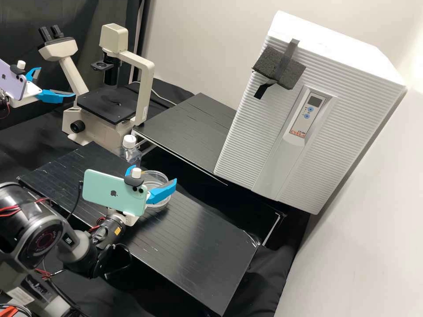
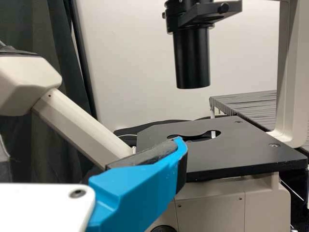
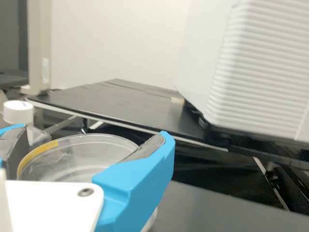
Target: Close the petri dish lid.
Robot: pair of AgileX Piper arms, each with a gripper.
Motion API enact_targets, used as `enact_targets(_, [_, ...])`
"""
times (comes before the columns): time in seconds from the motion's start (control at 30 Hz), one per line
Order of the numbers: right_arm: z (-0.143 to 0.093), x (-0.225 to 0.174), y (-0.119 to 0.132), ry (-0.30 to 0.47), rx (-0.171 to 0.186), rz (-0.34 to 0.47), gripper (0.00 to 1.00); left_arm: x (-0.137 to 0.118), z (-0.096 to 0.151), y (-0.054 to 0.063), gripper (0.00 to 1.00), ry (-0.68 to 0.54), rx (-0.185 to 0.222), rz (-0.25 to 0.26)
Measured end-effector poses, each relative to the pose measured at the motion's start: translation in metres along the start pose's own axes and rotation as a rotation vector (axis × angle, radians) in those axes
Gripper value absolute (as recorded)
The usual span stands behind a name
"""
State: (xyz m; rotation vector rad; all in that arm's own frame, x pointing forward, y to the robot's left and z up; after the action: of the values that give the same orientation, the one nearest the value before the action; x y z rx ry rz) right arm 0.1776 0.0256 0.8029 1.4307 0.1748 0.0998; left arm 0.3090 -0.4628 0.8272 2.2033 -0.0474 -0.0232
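With the clear round lid [image 3: 104, 145], yellow tape on its rim, between the closed blue fingers of your right gripper [image 1: 154, 173], you appear to be at the placing step. The pads lie against its sides, so you seem to have it clamped. Below it, the clear, shallow petri dish base [image 1: 165, 202] sits on the black slatted platform [image 1: 189, 246], looking a little offset from the lid. Your next move calls for centring the lid level over the base, lowering it gently, then opening evenly so the rim doesn't drag. Your left gripper [image 1: 57, 81], spread open and holding nothing, hangs near the cream microscope [image 1: 147, 88].
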Motion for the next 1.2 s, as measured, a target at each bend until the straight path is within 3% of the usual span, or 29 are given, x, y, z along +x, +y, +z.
enact_targets(0.33, [0.006,0.000,0.000,-0.015,-0.015,-0.012,0.00,0.000,0.000,0.000,1.00,0.000,0.000,0.000])
enact_targets(0.77, [0.018,-0.004,0.003,-0.014,-0.066,-0.050,0.00,0.000,0.000,0.000,1.00,0.000,0.000,0.000])
enact_targets(0.97, [0.023,-0.007,0.005,-0.021,-0.035,-0.062,0.00,0.000,0.000,0.000,1.00,0.000,0.000,0.000])
enact_targets(1.2, [0.026,-0.008,0.007,-0.029,-0.022,-0.062,0.00,0.000,0.000,0.000,1.00,0.000,0.000,0.000])
